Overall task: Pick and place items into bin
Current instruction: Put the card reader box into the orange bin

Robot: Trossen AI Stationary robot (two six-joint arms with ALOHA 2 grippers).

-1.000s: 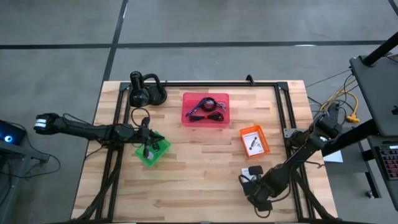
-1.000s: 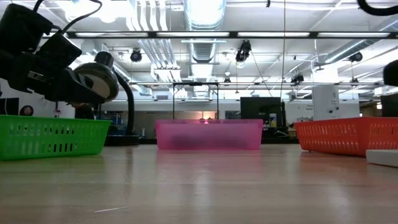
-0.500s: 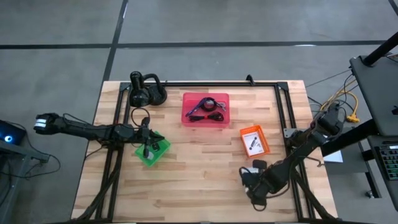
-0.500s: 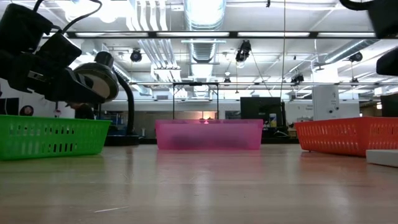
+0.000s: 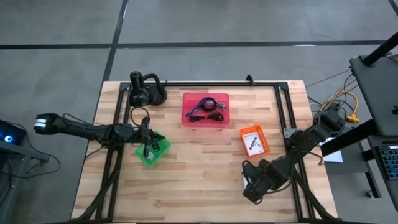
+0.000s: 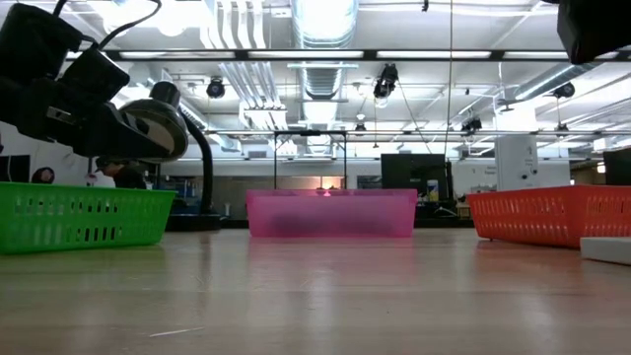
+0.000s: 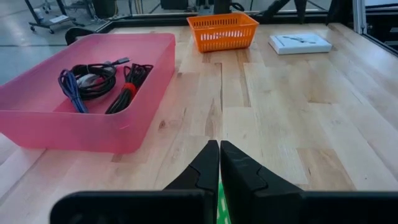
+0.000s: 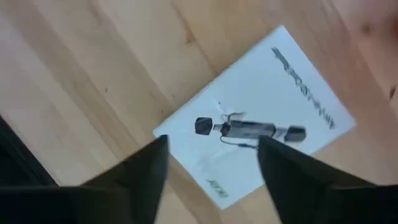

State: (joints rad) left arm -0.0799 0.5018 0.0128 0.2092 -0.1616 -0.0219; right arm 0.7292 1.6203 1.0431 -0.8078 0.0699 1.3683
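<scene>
A flat white packet with a small dark printed item lies flat on the wood table near its front right; the low view shows the packet at its right edge. My right gripper hangs open above it, one finger to each side, touching nothing; in the high view my right gripper covers it. My left gripper is shut and empty over the green bin. The pink bin holds black and purple coiled cables.
An orange bin holding a white packet stands just beyond my right gripper. A black gooseneck stand sits at the far left. A black frame runs along the table's sides. Bare wood lies between the bins.
My right gripper has moved from the table's near edge toward the far edge and now stands over the white packet, which has stayed in place.
</scene>
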